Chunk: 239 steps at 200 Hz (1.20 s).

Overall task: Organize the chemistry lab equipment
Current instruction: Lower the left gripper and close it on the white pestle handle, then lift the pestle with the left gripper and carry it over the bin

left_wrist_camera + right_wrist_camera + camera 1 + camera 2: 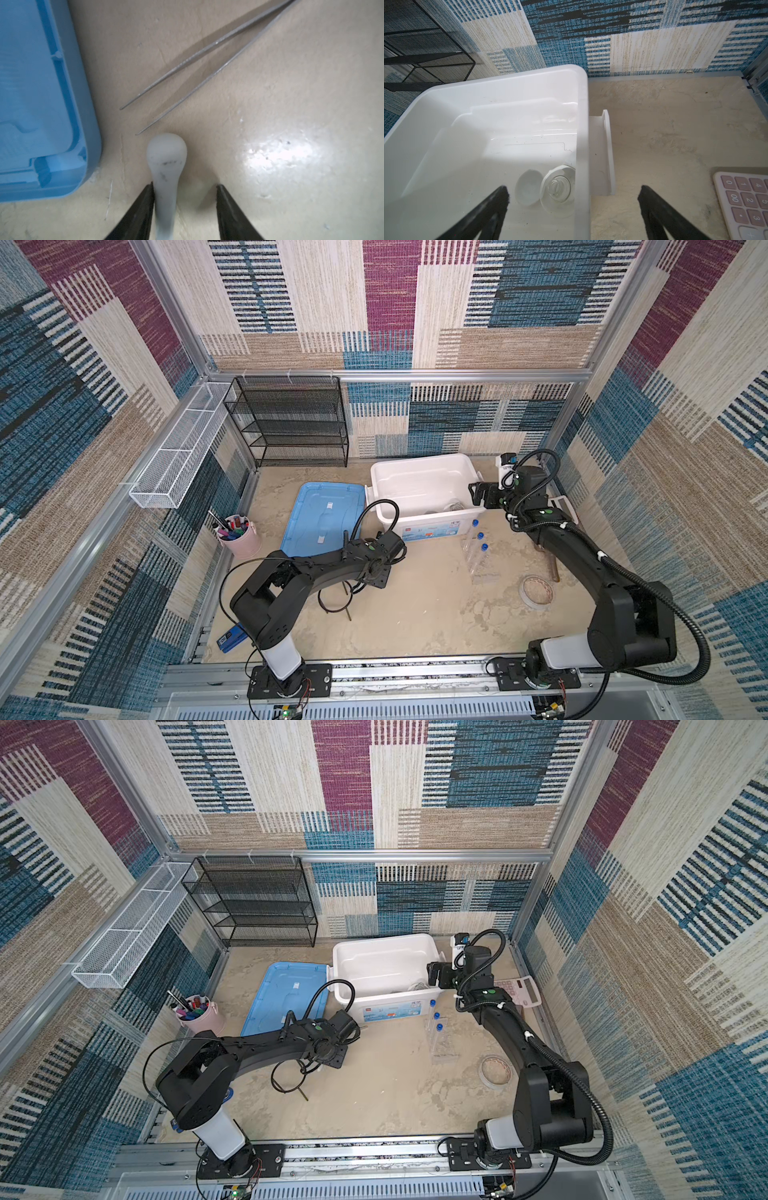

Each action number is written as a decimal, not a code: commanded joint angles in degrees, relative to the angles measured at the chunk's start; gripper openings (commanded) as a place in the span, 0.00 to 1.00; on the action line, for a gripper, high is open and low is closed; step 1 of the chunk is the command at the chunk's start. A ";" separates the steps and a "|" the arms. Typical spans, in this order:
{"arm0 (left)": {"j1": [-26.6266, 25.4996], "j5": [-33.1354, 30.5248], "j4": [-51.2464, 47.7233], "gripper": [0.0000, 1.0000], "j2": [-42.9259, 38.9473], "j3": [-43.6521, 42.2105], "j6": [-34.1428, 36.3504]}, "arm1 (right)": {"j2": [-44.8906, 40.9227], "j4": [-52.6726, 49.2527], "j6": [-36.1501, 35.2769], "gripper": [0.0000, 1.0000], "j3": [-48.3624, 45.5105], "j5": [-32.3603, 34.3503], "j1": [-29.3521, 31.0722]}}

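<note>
Beige tabletop (415, 622) carries white bin (415, 460), blue lid (320, 514), pink cup (243, 543) — also pestle (166, 158), tweezers (216, 43), tape roll (530, 601), calculator (519, 990).

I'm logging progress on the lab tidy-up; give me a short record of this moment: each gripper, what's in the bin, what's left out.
left gripper: open, jaws astride the white pestle lying on the table, one finger touching it
right gripper: open, empty, above the white bin rim
in bin: small white dish, glass flask
left on table: tweezers, blue-capped test tubes in clear rack, black ring tripod
blue lid: off, lying beside the bin
</note>
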 commanded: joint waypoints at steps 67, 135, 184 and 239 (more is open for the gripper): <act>-1.25 6.88 1.18 0.35 0.32 -1.37 0.83 | -0.31 1.18 0.24 1.00 0.08 0.79 -0.01; -3.88 7.62 2.16 0.21 0.55 -1.69 0.21 | -0.79 1.03 0.33 1.00 0.04 0.73 -0.02; -6.10 9.01 3.35 0.15 0.48 -1.35 -0.33 | -1.30 0.94 0.40 1.00 -0.27 0.84 -0.02; -9.03 7.73 4.35 0.13 -4.97 1.33 1.56 | -1.50 1.16 0.70 0.99 -0.45 0.42 -0.02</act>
